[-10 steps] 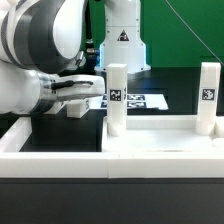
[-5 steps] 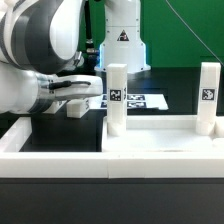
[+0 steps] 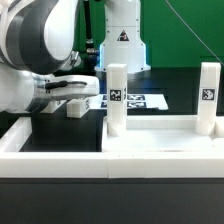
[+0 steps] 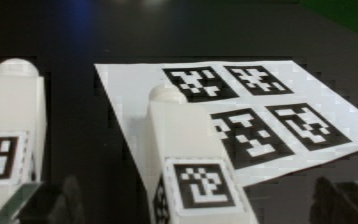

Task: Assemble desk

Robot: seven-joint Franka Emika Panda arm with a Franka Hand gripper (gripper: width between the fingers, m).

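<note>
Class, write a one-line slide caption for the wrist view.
Two tagged white leg posts close up, the four-tag marker board flat on the dark table.

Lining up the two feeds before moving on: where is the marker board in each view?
Exterior view: marker board lies flat mid-picture, partly behind the upright leg post on the exterior view's left.
Wrist view: marker board fills much of the picture, beyond two leg posts.
Shared landmark: the open claw, on the exterior view's left of the board; its fingertips flank the wrist view.
</note>
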